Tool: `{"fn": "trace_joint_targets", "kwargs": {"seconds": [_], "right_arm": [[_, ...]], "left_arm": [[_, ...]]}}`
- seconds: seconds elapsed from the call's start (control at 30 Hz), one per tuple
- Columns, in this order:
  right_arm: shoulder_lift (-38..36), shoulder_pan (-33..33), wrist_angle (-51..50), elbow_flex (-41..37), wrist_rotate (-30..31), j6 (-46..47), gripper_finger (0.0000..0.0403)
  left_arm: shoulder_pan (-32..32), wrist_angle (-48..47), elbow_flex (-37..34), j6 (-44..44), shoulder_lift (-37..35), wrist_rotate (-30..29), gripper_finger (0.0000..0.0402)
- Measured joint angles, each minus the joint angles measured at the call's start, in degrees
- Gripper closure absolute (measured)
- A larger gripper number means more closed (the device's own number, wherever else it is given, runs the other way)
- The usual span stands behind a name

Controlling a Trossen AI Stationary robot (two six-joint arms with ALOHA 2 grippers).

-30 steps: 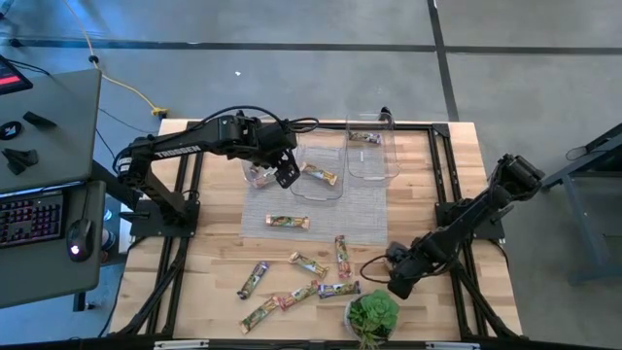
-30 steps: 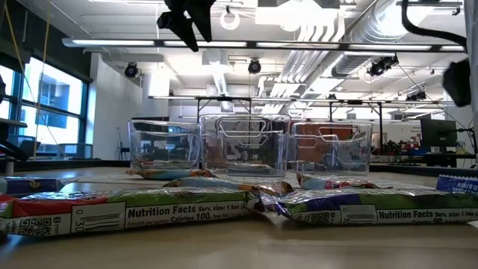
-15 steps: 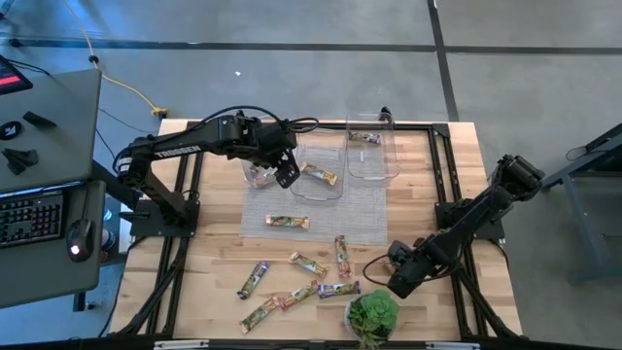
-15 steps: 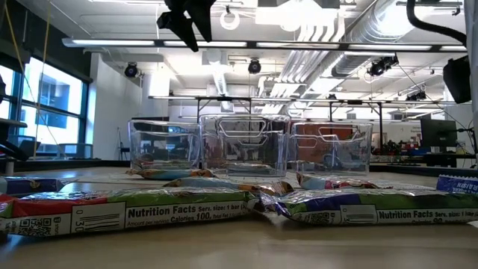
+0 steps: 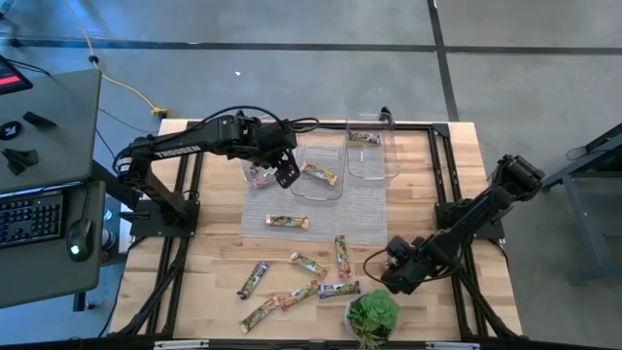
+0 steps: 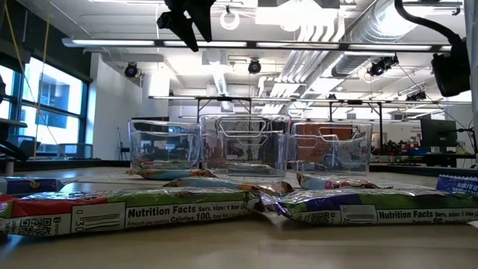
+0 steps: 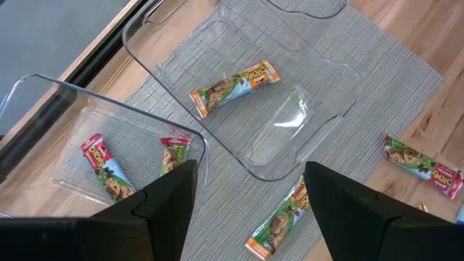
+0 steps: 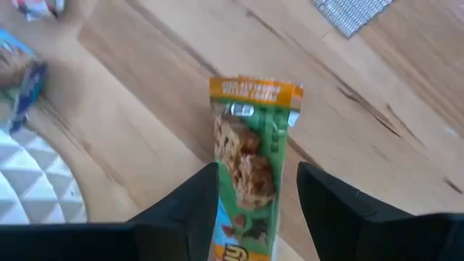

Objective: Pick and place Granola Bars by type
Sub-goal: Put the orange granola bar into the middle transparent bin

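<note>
Clear plastic bins sat in a row on a grey mat, and from above we saw the left gripper poised over the seam between the left bin and the middle bin. The right gripper sat low near the potted plant, with loose granola bars scattered just beside it on the wooden table.

From table height we saw bar wrappers up close and the bins beyond.

Past the left gripper's parted fingers we saw two red bars in one bin and a green-gold bar in the next.

Between the right gripper's spread fingers lay a green-and-orange bar, flat on the wood, not gripped.
</note>
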Motion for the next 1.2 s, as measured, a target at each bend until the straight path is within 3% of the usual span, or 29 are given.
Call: {"fn": "trace_joint_targets", "kwargs": {"seconds": [0.4, 0.8, 1.2], "right_arm": [[0.0, 1.7, 1.4, 0.0, -2.8, 3.0, 0.0132], [4.7, 3.0, 3.2, 0.3, -9.4, 5.4, 0.0161], [5.8, 2.3, 0.0, 0.3, -10.1, 2.7, 0.0195]], "left_arm": [[0.0, 0.0, 0.0, 0.0, 0.0, 0.0, 0.0153], [0.0, 0.1, 0.0, 0.0, 0.0, 0.0, 0.0153], [0.0, 0.3, 0.0, 0.0, 0.0, 0.0, 0.0153]]}}
